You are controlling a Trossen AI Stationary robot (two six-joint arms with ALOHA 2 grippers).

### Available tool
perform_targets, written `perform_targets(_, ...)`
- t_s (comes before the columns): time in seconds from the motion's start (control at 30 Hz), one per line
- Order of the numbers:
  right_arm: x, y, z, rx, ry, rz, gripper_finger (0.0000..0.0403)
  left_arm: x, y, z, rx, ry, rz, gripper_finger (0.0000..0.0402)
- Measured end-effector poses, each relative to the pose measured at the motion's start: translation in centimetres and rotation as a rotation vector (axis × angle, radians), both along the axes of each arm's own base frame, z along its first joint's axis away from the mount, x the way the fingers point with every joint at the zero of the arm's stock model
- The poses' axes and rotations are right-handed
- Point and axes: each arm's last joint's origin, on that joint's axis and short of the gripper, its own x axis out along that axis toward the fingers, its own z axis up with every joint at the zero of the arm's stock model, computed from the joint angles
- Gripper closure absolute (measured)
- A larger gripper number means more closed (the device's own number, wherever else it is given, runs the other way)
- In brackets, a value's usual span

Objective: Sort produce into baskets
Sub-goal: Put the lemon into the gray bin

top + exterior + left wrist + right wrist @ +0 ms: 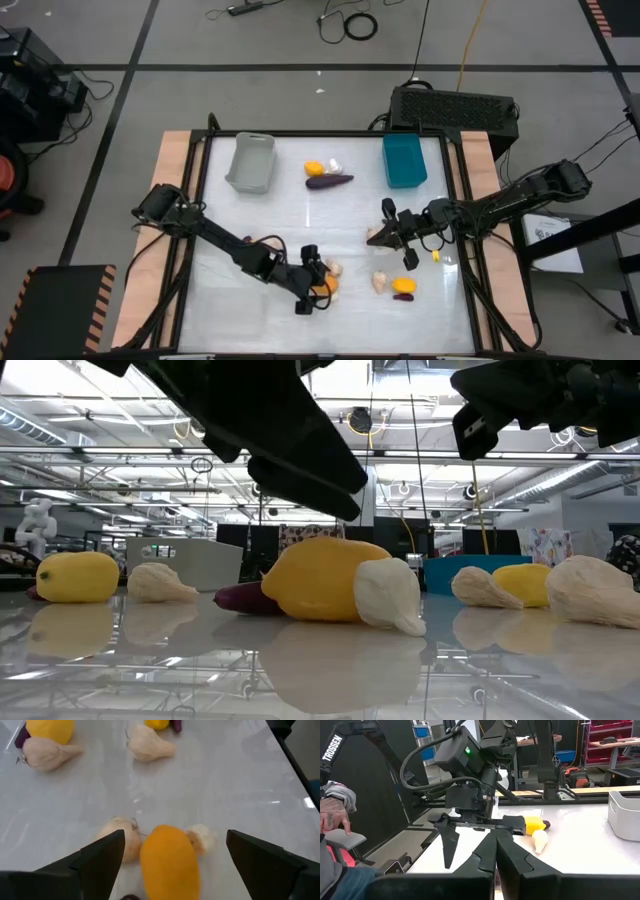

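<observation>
White tabletop point(300, 215) is carrying everything, and the two baskets in sight are sitting along its far edge: the light grey basket point(251, 162) at far left and the teal basket point(404, 160) at far right. No clear basket is showing in the overhead picture.

Between the two baskets an orange fruit, a pale bulb and a purple eggplant point(329, 181) are lying together. More produce is lying near the front right, where a garlic bulb point(379, 282) is resting beside a yellow fruit point(403, 285).

At the front centre the left gripper point(312, 283) is hovering with its fingers spread wide on either side of an orange fruit point(169, 862), not touching it. Two pale bulbs point(124, 838) are lying right against that fruit, one on each side.

The right gripper point(393, 232) is hanging over the right middle of the table with its fingers pressed together; nothing is between them, and the pale thing seen near the tips from above is a garlic bulb lying on the table below.

To do this pick well, the left arm is probably needing to lower straight down with the fruit centred, so that each finger is slipping between fruit and bulb without catching a bulb. Closing across the fruit's narrow width looks likely to give the firmest hold.
</observation>
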Motion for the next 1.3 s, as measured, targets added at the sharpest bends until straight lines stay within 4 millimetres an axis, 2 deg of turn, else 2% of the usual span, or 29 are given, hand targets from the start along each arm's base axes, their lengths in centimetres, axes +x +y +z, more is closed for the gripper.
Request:
perform_targets(0.3,0.0,0.0,0.0,0.001,-0.003,0.000,0.0399,-0.1,-0.1,-1.4,0.024,0.056,-0.001,0.0045)
perform_targets(0.67,0.0,0.0,0.0,0.000,-0.001,0.000,0.0399,-0.2,-0.1,-1.7,-0.012,0.088,0.026,0.0045)
perform_targets(0.97,0.0,0.0,-0.1,-0.001,0.006,0.000,0.0399,0.3,-0.3,-3.7,-0.032,0.113,0.035,0.0045)
perform_targets(1.3,0.0,0.0,-0.1,-0.001,0.007,0.000,0.0399,0.4,-0.1,-3.8,-0.036,0.107,0.039,0.0057)
